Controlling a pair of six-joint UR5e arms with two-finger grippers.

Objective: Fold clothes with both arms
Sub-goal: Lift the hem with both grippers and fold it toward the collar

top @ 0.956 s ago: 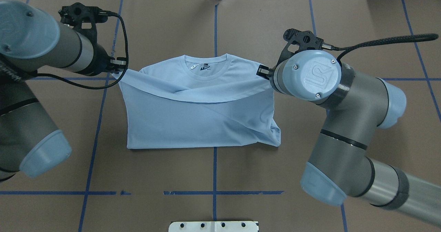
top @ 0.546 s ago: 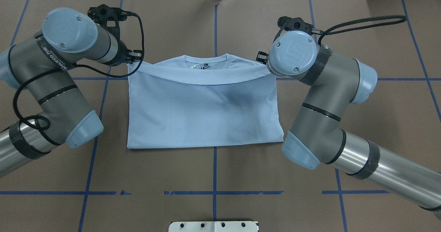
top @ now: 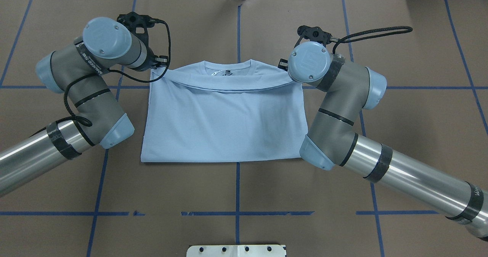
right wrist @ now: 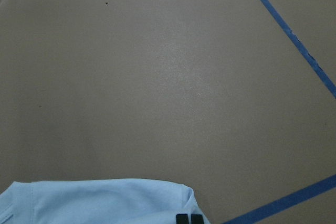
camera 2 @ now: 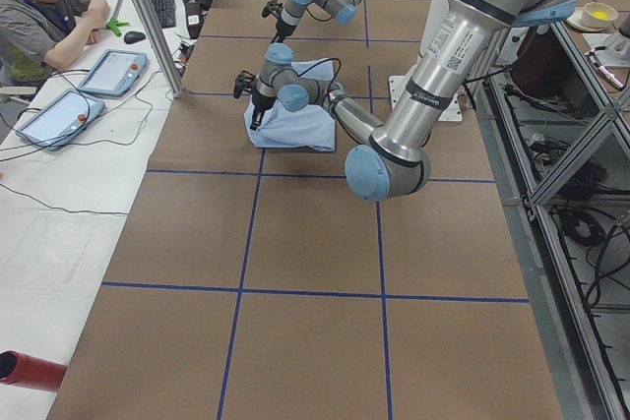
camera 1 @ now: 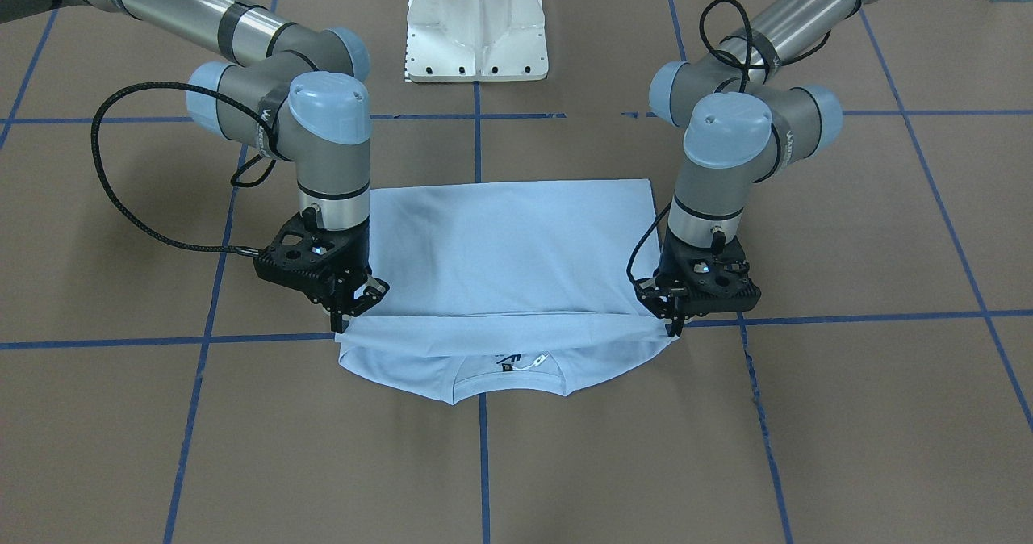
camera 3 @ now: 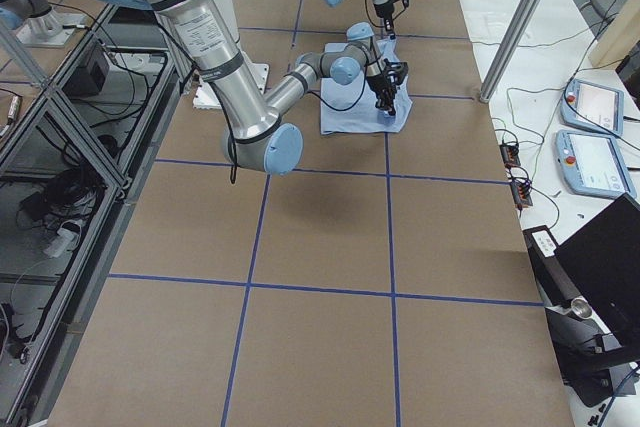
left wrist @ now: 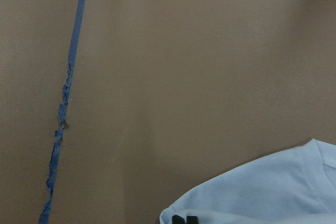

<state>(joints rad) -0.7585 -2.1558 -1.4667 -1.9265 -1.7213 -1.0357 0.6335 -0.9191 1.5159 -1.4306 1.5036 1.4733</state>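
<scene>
Grippers on both arms are clenched on cloth: the left gripper [camera 1: 675, 326], at centre right of the front-facing view, pinches 1 end of the folded-over layer of the light blue T-shirt [camera 1: 508, 245], and the right gripper [camera 1: 347, 318], at centre left, pinches the other end. The held edge hangs as a band just above the collar [camera 1: 508, 384] and its dark label [camera 1: 507, 361]. The shirt lies mid-frame on the brown table [camera 1: 121, 431], below the white pedestal base [camera 1: 476, 27].

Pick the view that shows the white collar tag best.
Exterior front-facing: white tag lies unobstructed inside the collar, nearest that camera. Overhead shows it too, smaller. Side views: too small to tell. Wrist views: only T-shirt fabric.
</scene>
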